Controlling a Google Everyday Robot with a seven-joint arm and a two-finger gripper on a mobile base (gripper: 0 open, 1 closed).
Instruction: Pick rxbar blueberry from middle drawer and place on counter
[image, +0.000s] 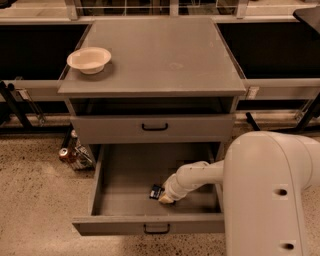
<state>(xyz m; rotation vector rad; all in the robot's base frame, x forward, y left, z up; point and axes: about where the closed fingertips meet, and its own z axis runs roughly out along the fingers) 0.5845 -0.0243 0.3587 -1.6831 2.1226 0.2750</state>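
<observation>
Camera view: jaws at half-hidden rxbar blueberry (156, 191)

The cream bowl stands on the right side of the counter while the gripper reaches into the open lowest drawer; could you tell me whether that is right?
Not quite: the cream bowl stands on the left side of the counter, not the right. The gripper does reach into the open lowest drawer, beside the rxbar blueberry, as the camera view shows.

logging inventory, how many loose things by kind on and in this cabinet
bowls: 1, cream bowl on the counter
snack bars: 1, blue bar in the open drawer, next to the gripper
total: 2
</observation>
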